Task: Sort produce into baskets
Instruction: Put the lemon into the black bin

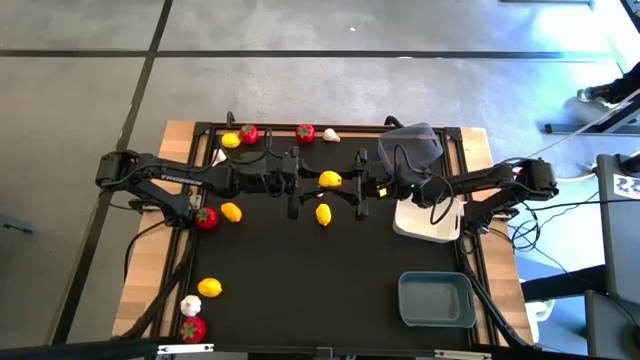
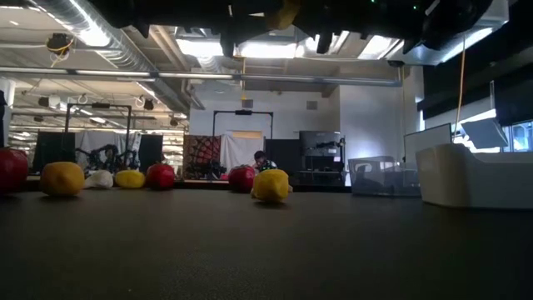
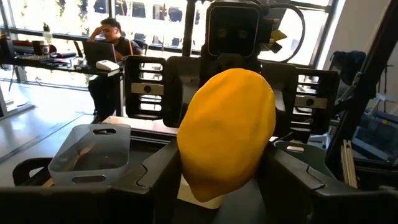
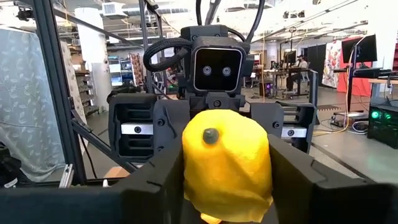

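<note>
1. High view looks straight down on my table [image 1: 300, 290].
2. Low view sits at tabletop height, facing the room.
3. My wrist cameras face each other, close on one shared lemon [image 3: 227, 134].

Robotics lab or workshop. Bare ducts [image 2: 100, 37] and strip lights under open ceiling. Concrete floor [image 1: 300, 30]. Other robot rigs [image 2: 104, 154] in background. Person at desk with laptop [image 3: 99, 53] by large windows. Monitors [image 4: 364, 46], cable runs.

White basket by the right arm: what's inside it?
Nothing shows on the visible part of the white rounded plastic basket in the high view. The right arm and its cables cover its upper portion, so that area stays unknown.
</note>
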`<action>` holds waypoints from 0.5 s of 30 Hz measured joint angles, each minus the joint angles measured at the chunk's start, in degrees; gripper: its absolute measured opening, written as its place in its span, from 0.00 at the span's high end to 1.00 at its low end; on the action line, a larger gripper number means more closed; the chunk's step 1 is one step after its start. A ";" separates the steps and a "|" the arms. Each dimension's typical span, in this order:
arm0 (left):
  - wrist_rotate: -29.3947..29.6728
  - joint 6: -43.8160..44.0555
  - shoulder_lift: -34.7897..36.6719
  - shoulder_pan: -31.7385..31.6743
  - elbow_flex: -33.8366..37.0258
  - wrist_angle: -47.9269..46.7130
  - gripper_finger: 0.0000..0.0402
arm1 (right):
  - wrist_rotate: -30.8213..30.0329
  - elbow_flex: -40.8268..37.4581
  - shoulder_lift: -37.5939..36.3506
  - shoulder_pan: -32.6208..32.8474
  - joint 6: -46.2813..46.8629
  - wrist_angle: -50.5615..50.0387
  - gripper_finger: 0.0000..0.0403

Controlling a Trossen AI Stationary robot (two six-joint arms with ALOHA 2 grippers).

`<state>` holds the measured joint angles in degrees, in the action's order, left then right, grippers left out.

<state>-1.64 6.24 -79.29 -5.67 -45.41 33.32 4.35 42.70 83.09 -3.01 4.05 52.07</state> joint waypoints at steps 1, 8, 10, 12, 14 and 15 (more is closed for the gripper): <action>-0.16 0.02 0.00 0.00 0.00 0.00 0.51 | 0.20 0.00 0.01 0.00 0.04 0.03 0.58; -1.04 -0.29 -0.07 0.00 -0.02 -1.00 0.38 | 0.73 0.02 0.07 0.07 0.35 -0.22 0.57; -1.00 -0.23 0.17 -0.27 -0.02 -2.90 0.36 | 0.69 0.02 0.07 0.07 0.33 -0.22 0.57; -1.01 -0.05 0.28 -0.58 -0.03 -4.70 0.36 | 0.37 0.04 -0.13 0.07 0.08 -0.83 0.57; -1.01 0.69 0.44 -1.09 -0.04 -7.18 0.35 | 0.17 0.04 -0.40 0.04 -0.20 -2.03 0.56; -0.98 1.18 0.50 -1.42 -0.02 -8.57 0.35 | -0.36 0.06 -0.58 0.04 -0.54 -2.69 0.56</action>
<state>-2.62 7.42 -78.78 -7.09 -45.43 24.75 3.99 42.76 82.51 -2.96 3.51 49.38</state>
